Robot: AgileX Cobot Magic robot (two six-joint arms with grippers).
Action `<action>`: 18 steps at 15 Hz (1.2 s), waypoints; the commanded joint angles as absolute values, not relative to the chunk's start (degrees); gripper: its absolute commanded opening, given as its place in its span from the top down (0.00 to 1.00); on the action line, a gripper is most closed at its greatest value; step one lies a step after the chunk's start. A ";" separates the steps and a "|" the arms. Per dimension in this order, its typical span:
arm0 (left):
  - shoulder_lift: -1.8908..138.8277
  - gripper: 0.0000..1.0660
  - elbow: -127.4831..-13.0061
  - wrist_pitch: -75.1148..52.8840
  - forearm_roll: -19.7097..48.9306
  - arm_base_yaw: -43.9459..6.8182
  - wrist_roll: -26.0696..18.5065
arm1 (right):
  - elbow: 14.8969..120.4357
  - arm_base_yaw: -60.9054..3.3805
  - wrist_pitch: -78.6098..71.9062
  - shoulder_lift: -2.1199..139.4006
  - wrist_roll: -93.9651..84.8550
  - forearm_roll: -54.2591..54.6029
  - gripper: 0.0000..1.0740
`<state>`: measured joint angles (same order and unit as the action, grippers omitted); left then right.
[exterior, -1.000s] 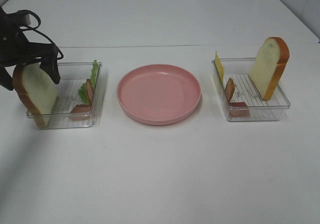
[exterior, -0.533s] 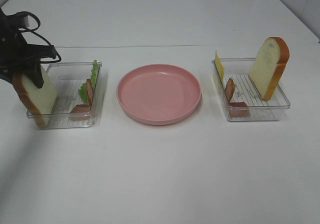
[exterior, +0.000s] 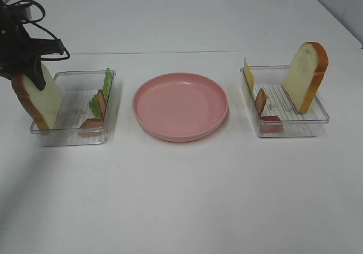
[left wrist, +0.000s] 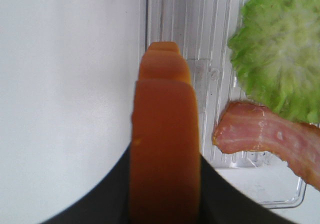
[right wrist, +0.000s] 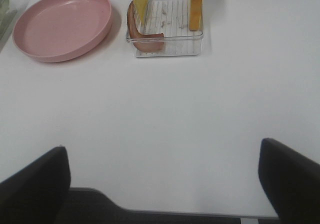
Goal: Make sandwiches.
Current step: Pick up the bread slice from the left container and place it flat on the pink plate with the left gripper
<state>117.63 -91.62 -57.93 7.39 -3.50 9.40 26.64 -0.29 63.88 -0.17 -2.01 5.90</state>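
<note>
Your left claw (exterior: 27,67) has closed, pinching the bread slice (exterior: 44,98) and raising it slightly in the left tray (exterior: 74,135). Your right claw (right wrist: 164,181) hangs spread wide. Nothing lies on the pink plate (exterior: 180,104), so every layer remains.

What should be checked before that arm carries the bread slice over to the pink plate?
1. Grip: the left gripper is shut on the bread slice, a finger on each face: ok.
2. Neighbours: the lettuce and bacon stand apart from the slice: ok.
3. Slice free of the left tray: cannot tell; its lower end is by the tray wall.
4. Landing spot: the pink plate is bare: ok.
5. Other arm: the right gripper is open, well back from the plate: ok.
</note>
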 commanded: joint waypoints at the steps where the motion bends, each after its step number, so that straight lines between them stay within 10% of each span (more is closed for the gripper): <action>1: 117.11 1.00 -94.94 -63.71 7.22 -3.67 10.60 | 26.41 0.11 64.06 -1.60 -1.49 5.67 0.08; 18: 114.02 1.00 -112.70 -75.52 8.88 -10.14 12.26 | 26.41 0.11 64.06 -1.60 -1.49 5.67 0.08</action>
<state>114.59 -112.01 -70.02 8.19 -9.68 12.15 26.64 -0.29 63.88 -0.17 -2.01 5.90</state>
